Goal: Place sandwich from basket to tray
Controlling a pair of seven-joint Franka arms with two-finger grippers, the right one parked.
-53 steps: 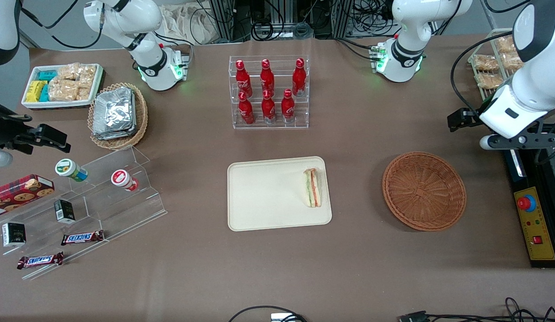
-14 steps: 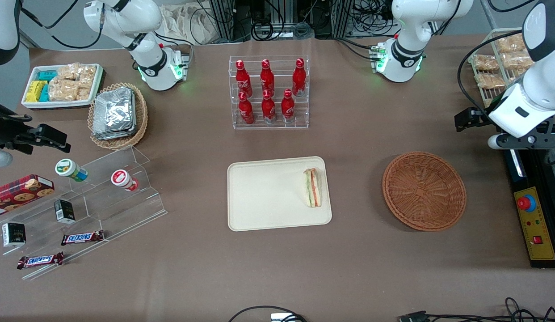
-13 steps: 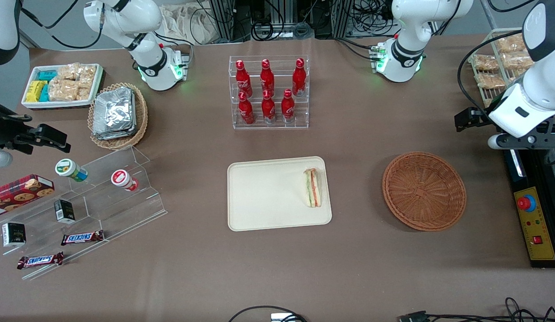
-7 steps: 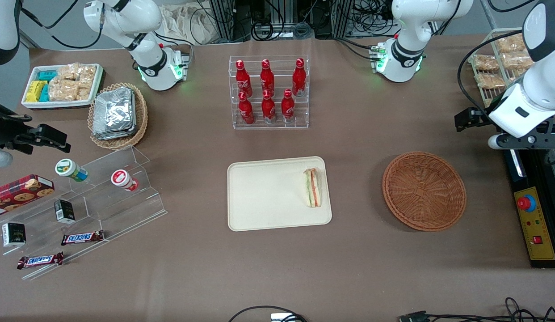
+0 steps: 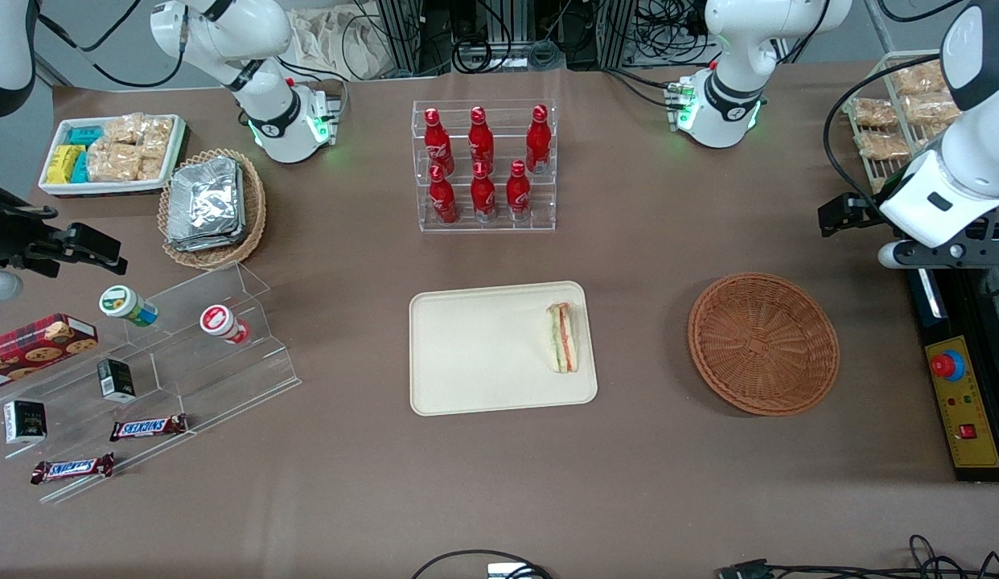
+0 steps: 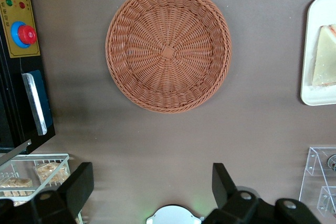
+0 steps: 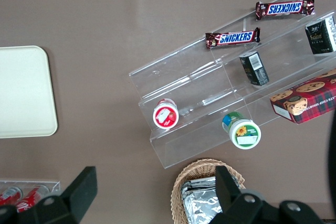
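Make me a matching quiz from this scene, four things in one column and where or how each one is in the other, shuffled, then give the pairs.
Things:
1. sandwich
2. basket
3. gripper
4. bottles

States:
A. empty, on the table beside the tray
B. open, holding nothing, up above the table toward the working arm's end
C. on the tray, at the edge nearest the basket
D. standing in a clear rack, farther from the front camera than the tray

Pairs: 1-C, 2-A, 3-B, 4-D

Left gripper [image 6: 149, 188] drew back toward working arm's table end, then stopped; jaws spread.
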